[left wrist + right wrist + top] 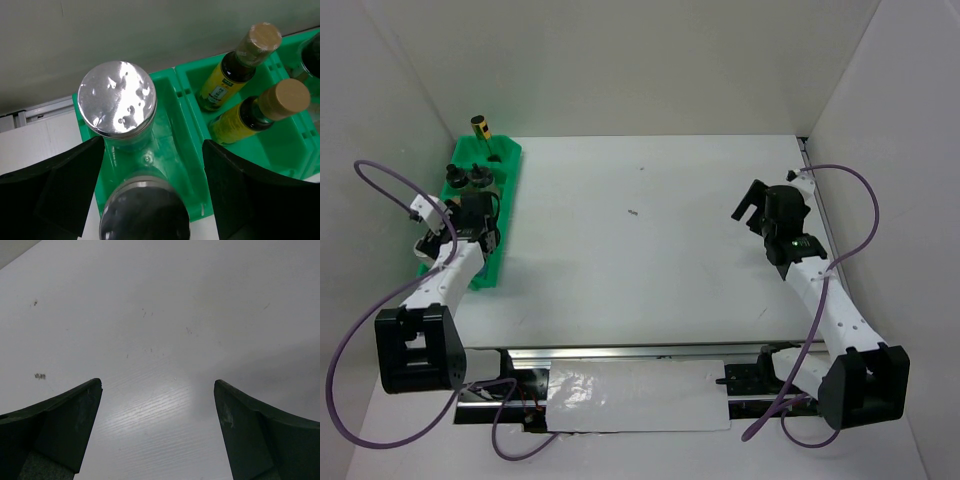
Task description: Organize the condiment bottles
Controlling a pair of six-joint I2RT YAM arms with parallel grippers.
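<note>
My left pincer [152,145] stands open astride a jar [145,212] in the tray [172,127]. Pulling out askew, I could tip it.

two wide jars stand upright in one compartment of the green tray [172,145]. in the left wrist view a silver-lidded jar [117,100] shines at ten o'clock, and a second jar [142,212] sits at six o'clock with its lid in shadow. at two o'clock, in the next compartment, an upper bottle [240,65] and a lower bottle [250,112] stand side by side, both dark with yellow labels and tan caps. the dark shape at the three o'clock edge is perhaps another bottle [312,55].
</note>
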